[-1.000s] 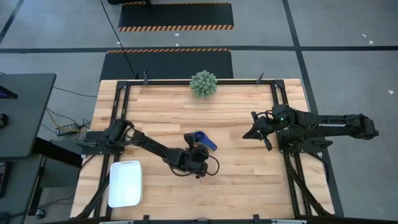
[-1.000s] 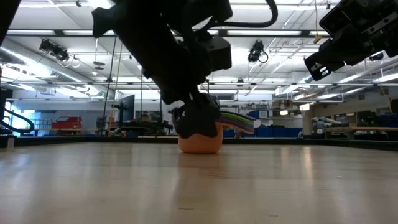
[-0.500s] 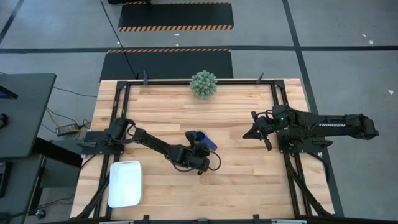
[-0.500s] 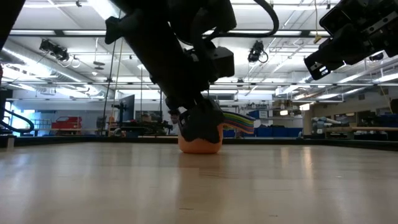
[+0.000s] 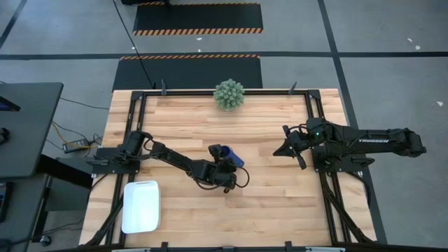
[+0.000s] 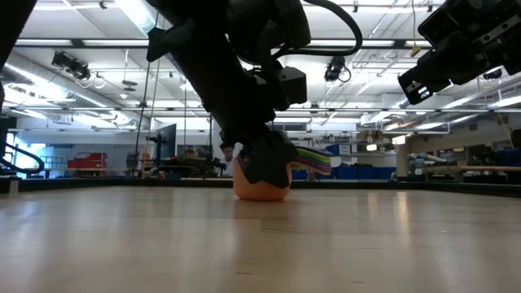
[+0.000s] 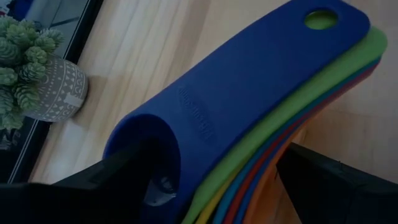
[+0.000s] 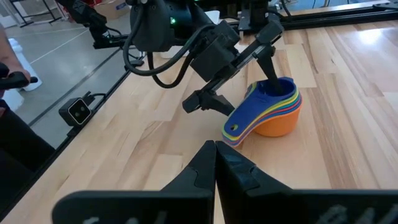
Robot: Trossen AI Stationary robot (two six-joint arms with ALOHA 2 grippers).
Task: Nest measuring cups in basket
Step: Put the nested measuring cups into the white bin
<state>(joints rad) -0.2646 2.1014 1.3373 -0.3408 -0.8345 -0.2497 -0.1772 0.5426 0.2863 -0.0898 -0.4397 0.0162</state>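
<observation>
The wooden table (image 5: 280,189) carries everything, and the landmark here is the stack of measuring cups (image 8: 268,111), already nested one inside another with the orange cup (image 6: 259,190) at the bottom and the dark blue cup (image 7: 249,93) on top, sitting near the table's middle. The basket (image 5: 141,206) lies well apart from that stack, toward the left arm's base at the table's near corner, with nothing in it. The potted plant (image 5: 229,94) stands beyond the stack at the far edge. The left gripper (image 8: 239,78) is right at the stack and clearly the nearer of the two; its fingers are spread, one finger (image 8: 271,67) reaching down into the bowl of the top cup and the other lying outside beside the handles, so the bowl wall and handle root sit between the jaws, not yet clamped as far as I can judge. The fanned handles point away from the bowls, roughly along the gripper's reach. The right gripper (image 5: 289,147) hovers well apart from the stack on the opposite side, raised off the table, its fingers together.
</observation>
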